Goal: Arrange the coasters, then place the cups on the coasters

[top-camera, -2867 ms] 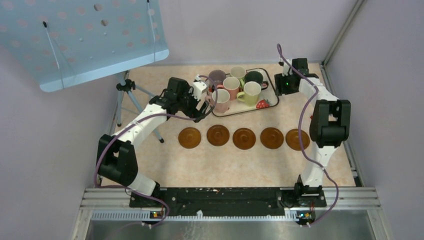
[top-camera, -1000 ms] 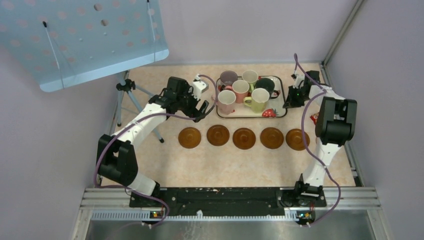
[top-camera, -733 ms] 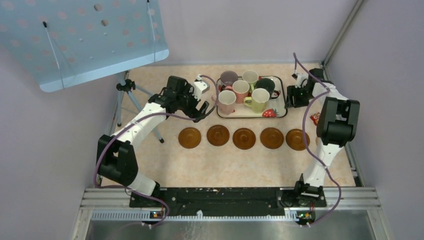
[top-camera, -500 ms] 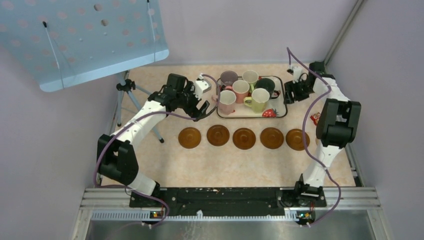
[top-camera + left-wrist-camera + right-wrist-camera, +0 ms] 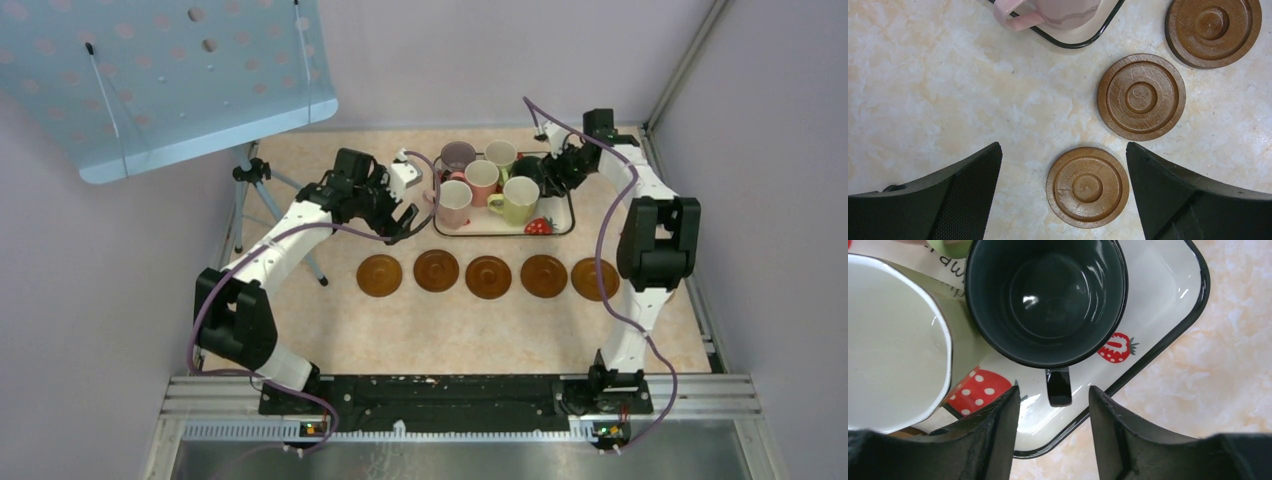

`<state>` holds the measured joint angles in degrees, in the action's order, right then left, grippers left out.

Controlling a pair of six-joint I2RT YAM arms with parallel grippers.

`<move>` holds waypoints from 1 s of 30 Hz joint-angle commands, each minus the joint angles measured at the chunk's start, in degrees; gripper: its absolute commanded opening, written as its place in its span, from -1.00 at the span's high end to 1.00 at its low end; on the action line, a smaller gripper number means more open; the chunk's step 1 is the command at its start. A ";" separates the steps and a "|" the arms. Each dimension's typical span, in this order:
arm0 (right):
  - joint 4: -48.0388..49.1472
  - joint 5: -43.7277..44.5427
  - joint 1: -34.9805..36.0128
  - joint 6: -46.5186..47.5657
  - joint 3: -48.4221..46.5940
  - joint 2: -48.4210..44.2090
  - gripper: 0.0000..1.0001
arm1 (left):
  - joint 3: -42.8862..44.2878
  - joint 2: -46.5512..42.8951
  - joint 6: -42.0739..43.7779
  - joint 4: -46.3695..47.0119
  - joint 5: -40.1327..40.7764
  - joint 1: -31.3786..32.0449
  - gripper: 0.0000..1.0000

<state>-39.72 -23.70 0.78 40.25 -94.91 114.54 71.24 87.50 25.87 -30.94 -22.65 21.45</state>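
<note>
Hovering over the dark cup (image 5: 1045,300) on the tray (image 5: 1168,335), the right end effector (image 5: 1053,400) has its fingers apart astride the handle (image 5: 1058,386). The left end effector (image 5: 1063,150) gapes wide above the worktop (image 5: 450,330).

Risk: an off-centre pinch could swing that cup into its crowding yellow-green neighbour (image 5: 893,340).

Count: six cups (image 5: 483,178) on the tray, five coasters (image 5: 488,276) in a row.

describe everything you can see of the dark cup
The dark cup is a glossy grey-green mug, ceramic by its look, empty and upright. It stands in a corner of the tray, right beside a yellow-green cup. Its small loop handle points at the right tool, whose open fingers sit either side of it without gripping.
</note>
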 commanded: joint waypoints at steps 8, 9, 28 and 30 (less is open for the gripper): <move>3.61 1.55 2.12 3.06 -3.70 5.24 0.18 | 0.23 -4.43 -0.96 0.53 1.87 -0.18 -0.97; 3.79 1.62 2.18 3.08 -3.70 5.52 0.19 | 0.12 -4.64 -0.91 0.48 2.05 -0.18 -0.97; 9.36 1.24 1.23 -0.36 1.58 -1.35 1.00 | -1.76 -8.25 -1.20 1.68 3.38 -0.26 -0.97; 9.52 0.83 0.85 -1.77 1.95 -3.25 1.00 | -1.97 -8.72 -1.76 2.07 3.72 -0.21 -0.98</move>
<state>-33.10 -21.06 2.33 41.28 -93.21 118.83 70.02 81.45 25.36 -31.33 -19.55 21.45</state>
